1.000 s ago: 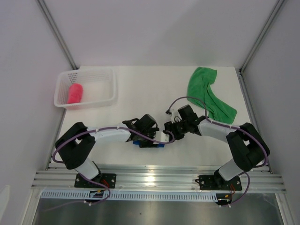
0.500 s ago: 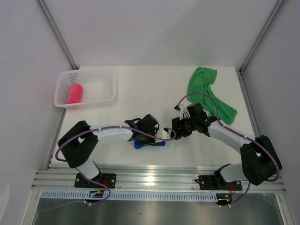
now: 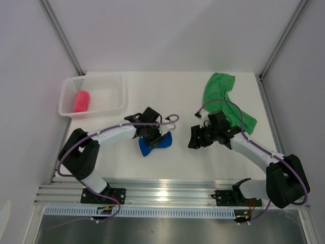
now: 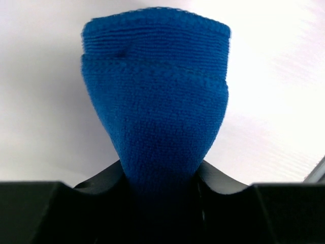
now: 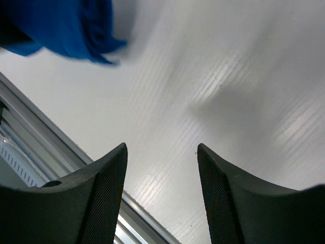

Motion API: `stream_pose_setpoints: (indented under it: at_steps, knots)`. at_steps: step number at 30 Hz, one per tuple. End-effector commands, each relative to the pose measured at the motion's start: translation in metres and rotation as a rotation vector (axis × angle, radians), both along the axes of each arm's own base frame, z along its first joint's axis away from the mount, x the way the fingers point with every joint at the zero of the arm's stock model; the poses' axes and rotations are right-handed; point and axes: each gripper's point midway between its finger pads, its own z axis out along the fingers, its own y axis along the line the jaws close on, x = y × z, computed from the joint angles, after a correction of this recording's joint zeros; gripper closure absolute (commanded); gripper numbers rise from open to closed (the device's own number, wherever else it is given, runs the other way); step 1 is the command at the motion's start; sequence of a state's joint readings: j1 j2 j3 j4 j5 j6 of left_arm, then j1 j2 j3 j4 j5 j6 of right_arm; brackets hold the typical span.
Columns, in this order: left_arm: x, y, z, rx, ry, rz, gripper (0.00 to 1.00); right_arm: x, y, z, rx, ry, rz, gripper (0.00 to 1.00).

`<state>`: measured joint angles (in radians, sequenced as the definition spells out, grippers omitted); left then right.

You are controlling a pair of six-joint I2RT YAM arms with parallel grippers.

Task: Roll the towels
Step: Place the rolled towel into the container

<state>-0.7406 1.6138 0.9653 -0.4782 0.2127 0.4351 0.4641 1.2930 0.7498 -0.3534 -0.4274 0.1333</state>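
The left gripper point(image 4: 160, 179) is pinching the rolled blue towel point(image 4: 155, 91) near the middle of the table point(image 3: 172, 89). The right gripper point(image 5: 161, 170) is hanging close by, fingers wide apart, holding nothing.

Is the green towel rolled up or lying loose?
Loose, not rolled. The green towel lies flat and rumpled at the far right of the table, with one long flap stretching toward the near edge.

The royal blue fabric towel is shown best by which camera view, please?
The left wrist view: the royal blue fabric towel fills the frame, pinched between the left fingers. The top external view shows it small; the right wrist view catches only a blurred corner.
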Motion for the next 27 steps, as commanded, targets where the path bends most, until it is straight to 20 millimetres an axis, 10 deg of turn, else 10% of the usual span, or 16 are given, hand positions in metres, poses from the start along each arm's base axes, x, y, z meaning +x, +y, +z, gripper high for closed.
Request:
stream_pose_setpoints:
  at_steps: [1, 9, 17, 27]
  knots:
    - [0.056, 0.013, 0.076, -0.173, -0.052, 0.238, 0.99, 0.013, -0.003, 0.015, -0.006, -0.046, -0.030, 0.39]
    - [0.162, 0.132, 0.154, -0.255, -0.281, 0.757, 0.99, 0.033, 0.007, 0.035, -0.006, -0.035, -0.028, 0.39]
    - [0.222, 0.290, 0.128, -0.044, -0.392, 1.181, 0.97, 0.064, 0.023, 0.068, 0.019, -0.048, -0.048, 0.39]
    - [0.292, 0.367, 0.129, 0.133, -0.540, 1.306, 0.96, 0.087, 0.034, 0.096, 0.028, -0.058, -0.066, 0.39]
